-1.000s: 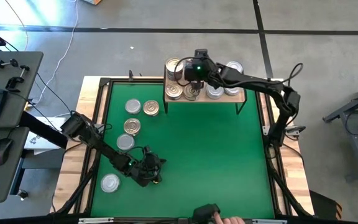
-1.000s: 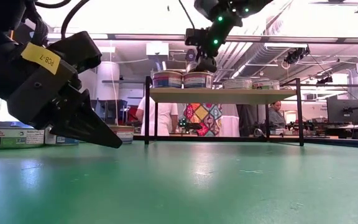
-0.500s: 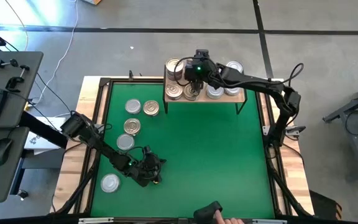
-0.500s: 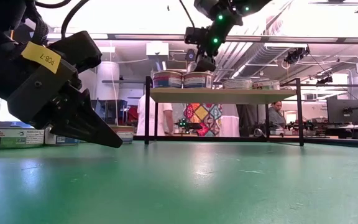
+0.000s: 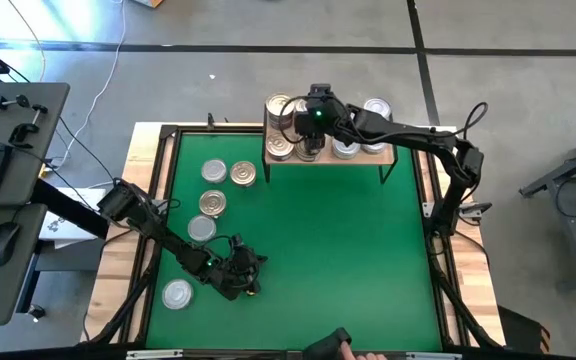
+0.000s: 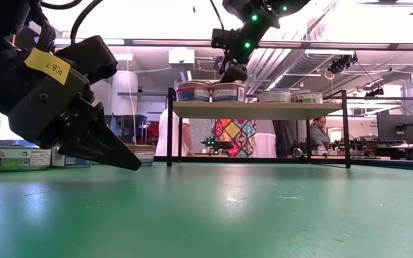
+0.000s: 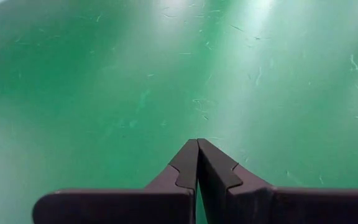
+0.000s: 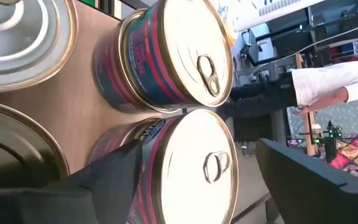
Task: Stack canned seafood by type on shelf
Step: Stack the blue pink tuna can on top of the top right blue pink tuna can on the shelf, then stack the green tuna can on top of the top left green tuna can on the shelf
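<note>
A green mat (image 5: 308, 250) covers the table inside a dark frame, and both arms work over it. The left arm lies low across the near left part of the mat; its left gripper (image 5: 251, 285) rests just above the green surface with the two fingers (image 7: 197, 165) pressed tight together and nothing between them. In the low view the same gripper (image 6: 124, 159) points down toward the mat, close to the camera.

At the far edge stands the shelf (image 5: 328, 158), a light wood board on thin black legs (image 6: 347, 129). It carries several tins in rows: gold-lidded tins (image 5: 280, 148) on its left half and silver-lidded tins (image 5: 346, 148) on its right half. From table height, two tins with red and blue labels (image 6: 194, 91) stand side by side at the left of the board, with paler tins (image 6: 307, 97) to their right.

The right arm reaches in from the right, and the right gripper (image 5: 309, 140) hangs over the left-middle part of the shelf. Its fingers (image 8: 309, 174) stand spread on either side of a gold pull-tab tin (image 8: 191, 168), with a gap showing on one side, so the tin sits released on top of another tin of the same kind (image 8: 166, 56).

Five more loose tins lie on the left of the mat: a pair (image 5: 228, 173) near the shelf, two (image 5: 208, 203) closer in, and one alone (image 5: 177, 294) near the front edge.
</note>
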